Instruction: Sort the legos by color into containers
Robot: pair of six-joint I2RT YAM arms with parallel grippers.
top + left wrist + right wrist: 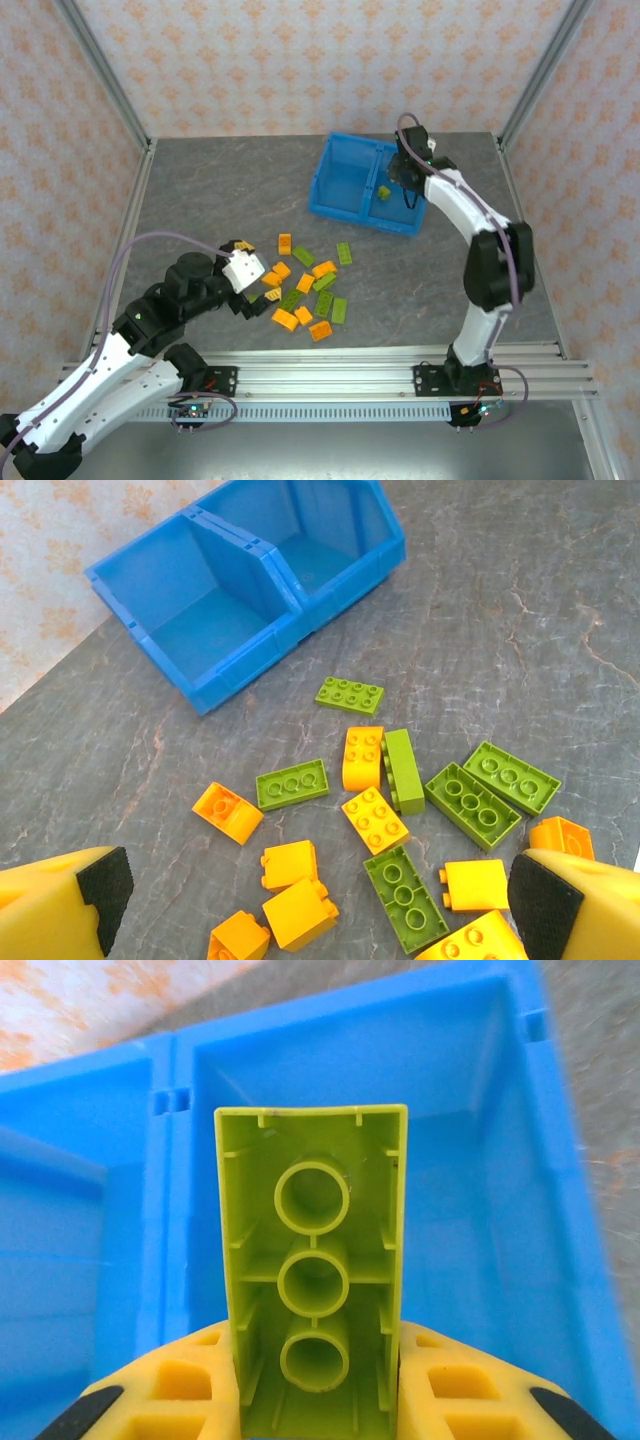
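My right gripper [315, 1385] is shut on an olive-green lego [312, 1260], its hollow underside facing the camera. It hangs over the right compartment [480, 1220] of the blue bin [330, 180], where the top view shows the gripper [392, 185] and the lego [384, 192]. Orange and green legos [305, 290] lie scattered on the table in front of the bin. My left gripper [262, 295] hovers open at the pile's left edge. From the left wrist, its yellow fingers [60, 905] straddle orange bricks [375, 820] and green bricks [472, 805] without touching them.
Both bin compartments [275, 575] look bare inside from the left wrist. Grey marbled tabletop [200, 200] stretches left of the bin. Metal frame posts [105, 85] and patterned walls enclose the table. The aluminium rail [330, 375] runs along the near edge.
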